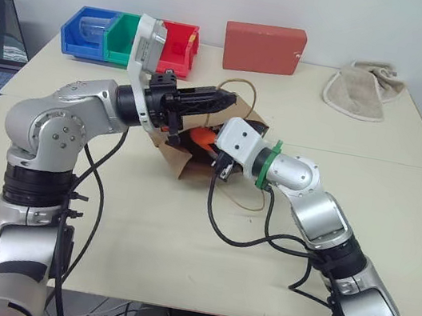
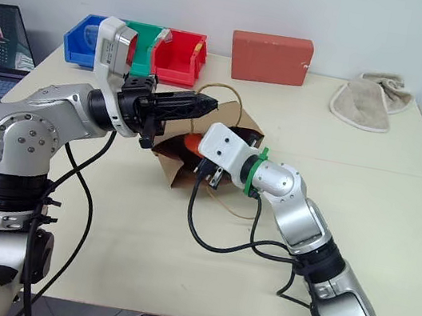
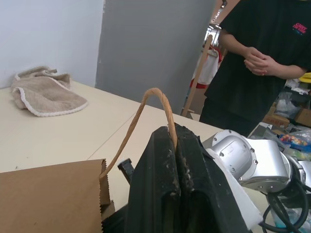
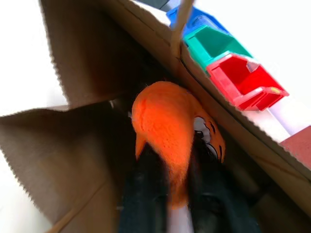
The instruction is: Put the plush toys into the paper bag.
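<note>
**Orange plush at the bag's mouth, left arm holding it open**

Nearest in: right gripper point(image 4: 167, 194) w/ the orange plush point(image 4: 170, 141) sitting between its two black fingers point(image 4: 143, 194). Fingers bracket the toy's lower half and the fabric bulges above them, so it's pinched, but how firmly I can't tell. Toy is already past the serrated rim of the paper bag point(image 1: 187, 158), inside the mouth, not yet down at the bottom.

Just beyond: left gripper point(image 3: 175, 145), fingers pressed together on the bag's loop handle point(image 3: 150, 97), the cord arching up out of the pinch. That hold lifts one side of the bag and keeps the opening facing the right arm.

Handling, my read: the plush is light, soft, squashy – grab the fat middle of the body, and it won't slip or take harm. Fuzzy surface grips well. The bag is thin kraft, stiff enough to stand but quick to crease or fold shut; the handle is the sensible hold, though the cord could tear at its glue point if yanked.

Egg-shaped toy: hidden, can't place it.

Further back on the table point(image 1: 177, 266): blue, green, red bins point(image 1: 130, 37), red box point(image 1: 263, 48), beige towel point(image 1: 362, 90). A person point(image 3: 257, 58) stands past the right edge, hands clasped.
</note>
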Motion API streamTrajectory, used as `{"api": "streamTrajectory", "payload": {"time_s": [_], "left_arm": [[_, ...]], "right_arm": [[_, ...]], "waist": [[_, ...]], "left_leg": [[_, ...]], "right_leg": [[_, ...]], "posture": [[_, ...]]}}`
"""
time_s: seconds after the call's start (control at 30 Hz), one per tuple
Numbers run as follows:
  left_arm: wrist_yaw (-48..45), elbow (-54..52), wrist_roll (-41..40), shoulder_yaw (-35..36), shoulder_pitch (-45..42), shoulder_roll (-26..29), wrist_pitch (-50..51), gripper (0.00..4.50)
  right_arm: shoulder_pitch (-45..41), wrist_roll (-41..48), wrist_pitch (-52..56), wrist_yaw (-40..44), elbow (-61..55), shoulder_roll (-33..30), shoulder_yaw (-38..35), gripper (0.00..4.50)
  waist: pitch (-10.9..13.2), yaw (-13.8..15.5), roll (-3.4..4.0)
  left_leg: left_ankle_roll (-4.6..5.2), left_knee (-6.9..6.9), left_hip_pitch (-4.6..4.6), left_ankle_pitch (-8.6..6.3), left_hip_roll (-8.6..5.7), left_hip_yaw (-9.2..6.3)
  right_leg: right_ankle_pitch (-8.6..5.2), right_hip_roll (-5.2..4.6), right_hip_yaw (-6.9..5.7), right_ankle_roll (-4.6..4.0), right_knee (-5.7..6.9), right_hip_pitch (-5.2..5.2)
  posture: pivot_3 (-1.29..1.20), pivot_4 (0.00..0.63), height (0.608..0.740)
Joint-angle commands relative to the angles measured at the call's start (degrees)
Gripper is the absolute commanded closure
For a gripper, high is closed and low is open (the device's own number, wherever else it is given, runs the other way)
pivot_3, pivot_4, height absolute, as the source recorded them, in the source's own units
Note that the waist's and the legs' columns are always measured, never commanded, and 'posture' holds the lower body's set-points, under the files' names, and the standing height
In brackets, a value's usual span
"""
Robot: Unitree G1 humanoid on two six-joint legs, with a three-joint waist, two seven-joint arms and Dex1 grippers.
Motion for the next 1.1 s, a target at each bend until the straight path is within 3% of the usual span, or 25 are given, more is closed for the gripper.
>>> {"api": "streamTrajectory", "payload": {"time_s": [0.03,0.27,0.3,0.57,0.77,0.9,1.0,1.1], "left_arm": [[0.26,-1.04,-1.46,2.04,-1.29,0.0,-0.19,4.5],[0.72,-0.52,-1.25,2.12,-0.95,-0.27,-0.73,4.5],[0.83,-0.4,-1.2,2.15,-0.95,-0.34,-0.81,4.5],[0.81,0.2,0.6,1.68,-0.28,-0.33,-1.93,4.5],[1.03,-0.68,1.7,0.83,0.7,-1.11,-2.61,4.5],[1.15,-0.71,1.53,1.27,0.68,-1.11,-2.38,4.5],[1.1,-0.75,1.43,1.54,0.7,-0.9,-2.33,4.5],[1.01,-0.85,1.36,1.61,0.76,-0.72,-2.24,4.5]], "right_arm": [[-1.46,-1.82,-2.35,-0.04,-0.89,-0.15,-0.43,2.55],[-1.2,-2.23,-3.09,3.32,-3.64,-1.75,-0.69,0.1],[-1.15,-1.88,-2.59,4.23,-4.22,-2.08,-0.77,0.02],[2.18,5.7,5.21,13.95,-16.59,-10.02,-5.98,0.02],[9.94,19.94,15.4,20.35,-27.61,-18.46,-17.8,0.02],[16.55,22.03,18.86,18.21,-29.07,-21.62,-21.13,0.02],[21.96,16.55,19.2,9.14,-21.69,-18.75,-18.72,0.02],[22.11,13.09,18.04,2.86,-14.28,-14.6,-16.76,0.02]], "waist": [[0.0,0.07,0.0],[0.0,-0.01,0.0],[0.0,-0.01,0.0],[0.0,0.14,0.0],[0.0,0.36,0.0],[0.0,0.34,0.0],[-0.01,0.15,-0.01],[0.0,-0.02,-0.01]], "left_leg": [[0.01,0.0,0.0,0.0,0.0,0.0],[0.02,0.0,0.0,-0.01,0.0,0.0],[0.02,-0.01,0.0,-0.01,0.0,0.0],[0.05,-0.01,0.0,-0.03,-0.01,-0.01],[0.08,-0.01,-0.01,-0.05,-0.02,-0.03],[0.1,0.0,0.0,-0.05,-0.02,-0.02],[0.1,0.0,0.02,-0.05,-0.02,0.01],[0.11,0.01,0.04,-0.04,-0.02,0.07]], "right_leg": [[0.0,0.0,0.0,0.0,0.0,0.0],[0.0,0.0,0.0,0.0,0.0,0.0],[0.0,0.0,0.0,0.0,0.0,0.0],[0.0,0.0,-0.01,0.0,-0.02,0.02],[0.0,-0.01,-0.01,0.0,-0.07,0.08],[0.0,0.0,0.01,0.0,-0.07,0.08],[0.0,0.01,0.04,0.0,-0.07,0.08],[0.0,0.01,0.11,0.01,-0.05,0.06]], "posture": [[0.0,0.15,0.74],[0.0,0.15,0.74],[0.0,0.15,0.74],[0.0,0.15,0.74],[0.0,0.15,0.74],[0.0,0.15,0.74],[0.0,0.15,0.74],[0.0,0.15,0.74]]}}
